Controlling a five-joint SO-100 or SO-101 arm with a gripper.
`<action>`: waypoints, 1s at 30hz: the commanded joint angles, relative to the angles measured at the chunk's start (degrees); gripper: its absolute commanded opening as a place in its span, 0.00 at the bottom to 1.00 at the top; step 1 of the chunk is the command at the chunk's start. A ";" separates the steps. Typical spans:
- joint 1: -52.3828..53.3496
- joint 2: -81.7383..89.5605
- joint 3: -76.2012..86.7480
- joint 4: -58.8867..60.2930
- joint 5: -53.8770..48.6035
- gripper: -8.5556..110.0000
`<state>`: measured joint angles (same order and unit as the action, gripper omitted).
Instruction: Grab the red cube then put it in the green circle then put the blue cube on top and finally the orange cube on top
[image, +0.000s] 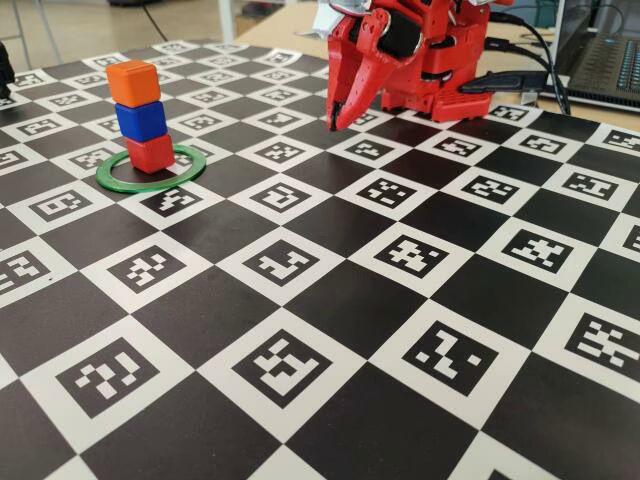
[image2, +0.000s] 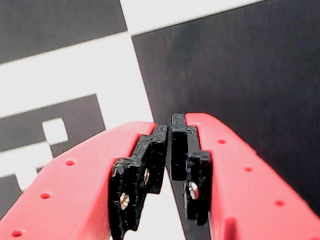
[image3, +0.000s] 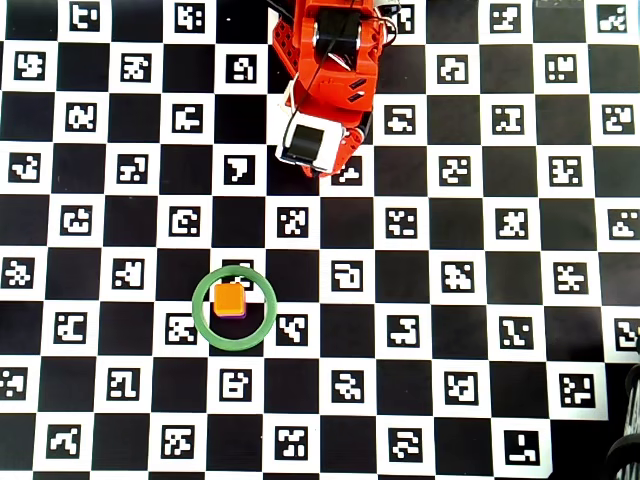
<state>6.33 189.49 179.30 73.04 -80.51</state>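
Stack complete inside ring; claw parked clear of it.

Fixed view, left to right: green circle (image: 151, 170) near the board's far-left edge holds red cube (image: 151, 153), blue cube (image: 141, 120), orange cube (image: 133, 83), stacked slightly askew. The gripper (image: 333, 124) sits well right, toward the far edge, clenched and empty. From overhead only orange shows; lower cubes probably hidden beneath.

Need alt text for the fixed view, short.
A stack of three cubes, red cube at the bottom, blue cube in the middle, orange cube on top, stands inside the green circle on a black-and-white marker board. The red arm is folded at the far edge, jaws shut and empty, well clear of the stack.
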 joint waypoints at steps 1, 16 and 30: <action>-0.70 2.90 2.29 3.69 -1.32 0.02; -1.93 2.90 2.29 4.66 -0.62 0.02; -1.93 2.90 2.29 4.66 -0.62 0.02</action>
